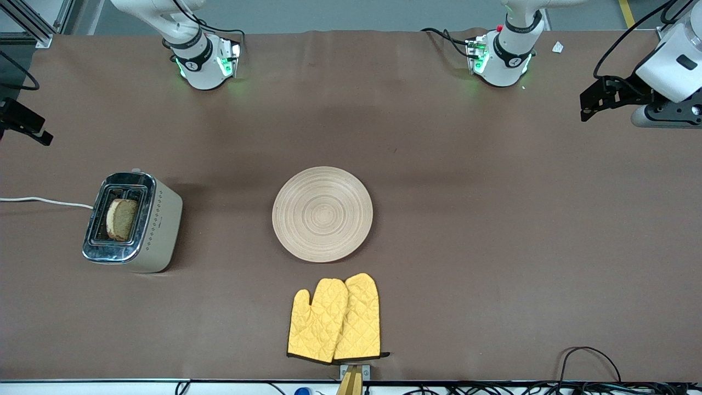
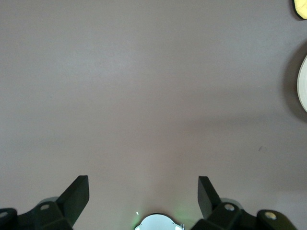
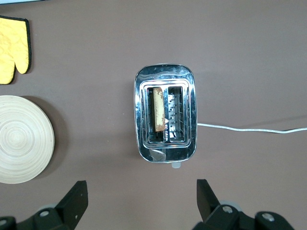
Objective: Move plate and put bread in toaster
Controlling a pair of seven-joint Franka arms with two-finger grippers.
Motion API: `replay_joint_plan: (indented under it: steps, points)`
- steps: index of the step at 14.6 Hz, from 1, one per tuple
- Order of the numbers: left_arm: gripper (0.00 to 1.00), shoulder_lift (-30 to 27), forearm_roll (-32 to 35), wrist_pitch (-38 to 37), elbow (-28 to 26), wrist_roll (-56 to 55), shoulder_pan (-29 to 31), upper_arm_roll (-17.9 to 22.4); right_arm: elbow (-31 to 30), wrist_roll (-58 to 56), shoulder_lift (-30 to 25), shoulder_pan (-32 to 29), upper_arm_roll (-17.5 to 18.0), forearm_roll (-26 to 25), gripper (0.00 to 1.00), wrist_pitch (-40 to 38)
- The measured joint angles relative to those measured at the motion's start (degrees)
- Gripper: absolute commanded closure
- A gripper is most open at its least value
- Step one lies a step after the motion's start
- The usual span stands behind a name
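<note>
The toaster [image 1: 131, 220] stands toward the right arm's end of the table, and the bread [image 1: 122, 219] stands in one of its slots. In the right wrist view the toaster [image 3: 165, 115] holds the bread [image 3: 158, 109] in the slot on the plate's side. The empty plate [image 1: 322, 214] lies at the table's middle; it also shows in the right wrist view [image 3: 19, 139], and its edge shows in the left wrist view [image 2: 303, 84]. My right gripper [image 3: 141, 201] is open and empty, up at the table's end [image 1: 27, 127]. My left gripper [image 2: 144, 196] is open and empty over bare table [image 1: 591, 105].
Two yellow oven mitts [image 1: 334, 321] lie nearer to the front camera than the plate, by the table's edge. The toaster's white cord [image 1: 44, 201] runs off the right arm's end of the table. Cables [image 1: 589, 362] lie at the front edge toward the left arm's end.
</note>
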Motion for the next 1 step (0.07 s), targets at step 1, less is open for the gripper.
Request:
replay_joint_plan:
  steps: [1]
  points:
    - [0.00,0.03,0.00,0.00,0.00,0.00,0.00,0.00,0.00,0.55,0.00,0.00,0.00,0.01,0.00,-0.19]
